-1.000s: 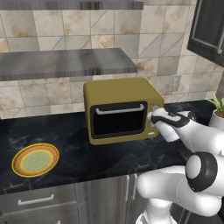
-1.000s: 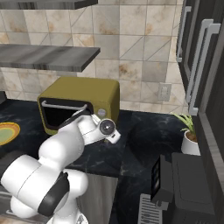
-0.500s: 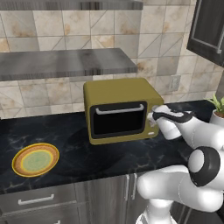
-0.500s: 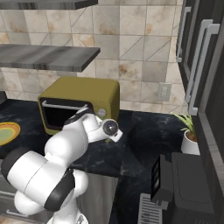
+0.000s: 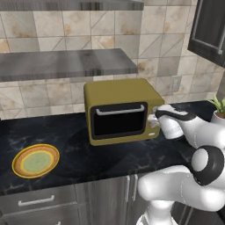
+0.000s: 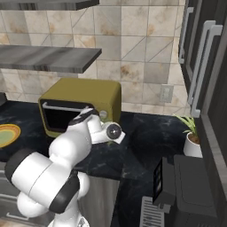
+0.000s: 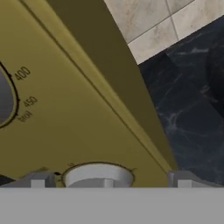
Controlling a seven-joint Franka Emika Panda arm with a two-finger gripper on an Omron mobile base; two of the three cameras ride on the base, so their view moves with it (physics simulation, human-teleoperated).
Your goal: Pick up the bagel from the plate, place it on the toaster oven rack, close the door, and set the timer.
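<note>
pincer (image 7: 107, 180) astride silver knob (image 7: 97, 176), olive oven panel (image 7: 78, 127)

A grey shelf (image 5: 66, 63) spans the upper left. A potted plant (image 6: 191, 137) sits at the right on the dark marble counter (image 5: 52, 136), an outlet (image 6: 166, 93) on the tiled wall above.

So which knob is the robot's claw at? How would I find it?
Find the olive-yellow toaster oven on the black counter. Right of its dark glass door is a narrow panel of round knobs. The claw straddles the pale grey knob below the dial marked 400, 450 and broil; no numbers show beside it.
</note>
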